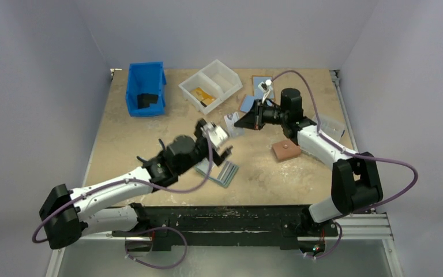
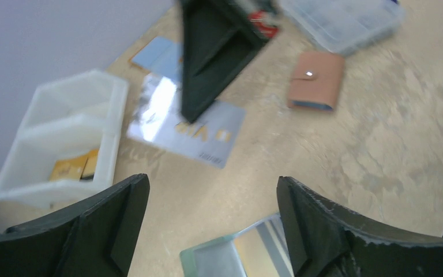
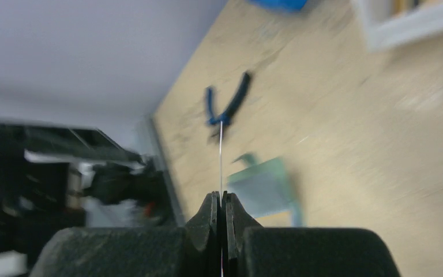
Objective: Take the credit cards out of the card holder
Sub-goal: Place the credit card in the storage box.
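- Top external view, nearest item: the card holder (image 1: 226, 172) lies open and flat on the table (image 1: 121, 133), just ahead of the left arm's wrist. The left wrist view shows its sleeves facing up. A striped face shows in one sleeve, probably another card still to be taken out.
- The left gripper (image 2: 212, 184) hangs above the card holder with its fingers spread wide. Nothing is between them.
- Just beyond, the silver credit card (image 2: 190, 127) is outside the holder. The right gripper (image 3: 221, 197) is clamped on one edge of it, and the right wrist view shows the card edge-on between the closed fingers. The card's far edge does not touch the table.
- The salmon-pink wallet (image 1: 286, 150) lies to the right, apart from the work.
- Farther back stands the white divided tray (image 1: 231, 78), with tan-orange cards (image 1: 203, 95) in one compartment.
- Step in hand: one card is clear of the holder and is being carried by the right arm.
- Next move, as judged:
  - Keep a firm pinch on the thin card.
  - Carry the card to a drop point, most likely the tray.
  - Open the fingers over a compartment.
  - Bring the left gripper down onto the holder to work on the next card.
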`<action>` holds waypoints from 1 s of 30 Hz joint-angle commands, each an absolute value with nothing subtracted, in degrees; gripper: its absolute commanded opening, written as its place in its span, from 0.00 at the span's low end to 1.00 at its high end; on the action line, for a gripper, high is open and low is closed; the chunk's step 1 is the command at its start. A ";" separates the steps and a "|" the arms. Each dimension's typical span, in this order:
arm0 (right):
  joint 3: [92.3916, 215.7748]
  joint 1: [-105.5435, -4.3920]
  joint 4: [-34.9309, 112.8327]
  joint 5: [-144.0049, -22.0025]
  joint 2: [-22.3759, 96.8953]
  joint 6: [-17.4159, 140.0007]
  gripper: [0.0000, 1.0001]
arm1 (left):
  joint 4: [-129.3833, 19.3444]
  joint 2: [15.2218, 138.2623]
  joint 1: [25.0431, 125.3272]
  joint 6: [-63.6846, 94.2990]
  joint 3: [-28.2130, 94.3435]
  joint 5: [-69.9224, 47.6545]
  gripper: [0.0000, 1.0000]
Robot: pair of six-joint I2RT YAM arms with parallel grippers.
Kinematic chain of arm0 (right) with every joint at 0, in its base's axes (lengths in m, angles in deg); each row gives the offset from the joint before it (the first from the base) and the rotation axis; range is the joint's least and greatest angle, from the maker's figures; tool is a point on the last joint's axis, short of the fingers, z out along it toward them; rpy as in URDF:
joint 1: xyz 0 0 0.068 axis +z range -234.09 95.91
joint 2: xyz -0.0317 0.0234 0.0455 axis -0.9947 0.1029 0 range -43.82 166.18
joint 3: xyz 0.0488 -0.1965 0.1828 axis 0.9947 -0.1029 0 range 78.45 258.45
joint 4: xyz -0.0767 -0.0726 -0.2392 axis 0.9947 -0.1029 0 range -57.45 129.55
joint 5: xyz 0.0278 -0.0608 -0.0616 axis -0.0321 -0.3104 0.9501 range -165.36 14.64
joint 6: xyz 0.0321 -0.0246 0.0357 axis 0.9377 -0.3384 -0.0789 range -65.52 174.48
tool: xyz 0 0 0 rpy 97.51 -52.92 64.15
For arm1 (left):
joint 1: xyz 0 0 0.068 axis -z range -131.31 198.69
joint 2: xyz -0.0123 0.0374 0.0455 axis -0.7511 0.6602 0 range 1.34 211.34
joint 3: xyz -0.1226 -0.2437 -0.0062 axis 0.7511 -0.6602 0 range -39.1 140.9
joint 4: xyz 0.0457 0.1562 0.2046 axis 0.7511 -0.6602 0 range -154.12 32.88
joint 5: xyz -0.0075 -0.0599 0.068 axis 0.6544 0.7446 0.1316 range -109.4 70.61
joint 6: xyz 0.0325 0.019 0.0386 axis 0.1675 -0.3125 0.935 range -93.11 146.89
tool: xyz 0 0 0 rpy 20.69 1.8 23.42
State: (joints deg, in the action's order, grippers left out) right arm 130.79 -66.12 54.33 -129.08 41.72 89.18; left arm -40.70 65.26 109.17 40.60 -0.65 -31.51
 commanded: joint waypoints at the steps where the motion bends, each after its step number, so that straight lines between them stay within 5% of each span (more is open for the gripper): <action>1: 143.66 -65.77 39.92 -113.40 42.67 58.32 0.00 | -55.87 62.68 95.50 19.43 7.73 -20.41 0.91; 7: 162.03 -65.82 37.21 -104.35 56.53 53.22 0.00 | -67.91 69.55 84.96 16.57 15.85 -22.06 0.93; 24: 212.65 -65.56 28.80 -98.12 96.74 60.07 0.00 | -67.91 62.43 84.53 22.40 10.42 -36.05 0.94; 30: 217.86 -65.55 27.83 -98.66 102.38 60.80 0.00 | -67.89 62.55 84.52 22.27 10.25 -36.29 0.94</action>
